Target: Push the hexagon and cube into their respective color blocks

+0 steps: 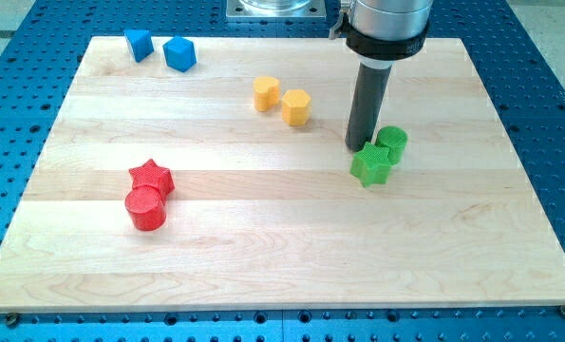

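My tip (360,147) rests on the board just left of the green pair, close to the green star (371,166) and the green cylinder (392,143), which touch each other. Two yellow blocks sit left of the rod near the view's top middle: a yellow heart (266,93) and a yellow hexagon (296,106), a small gap between them. Two blue blocks lie at the view's top left: a blue wedge-like block (139,44) and a blue cube (179,53), side by side. At the left middle a red star (151,177) touches a red cylinder (146,208).
The wooden board (282,275) lies on a blue perforated table (548,85). The arm's grey and black body (386,28) hangs over the board's top edge at the right of centre.
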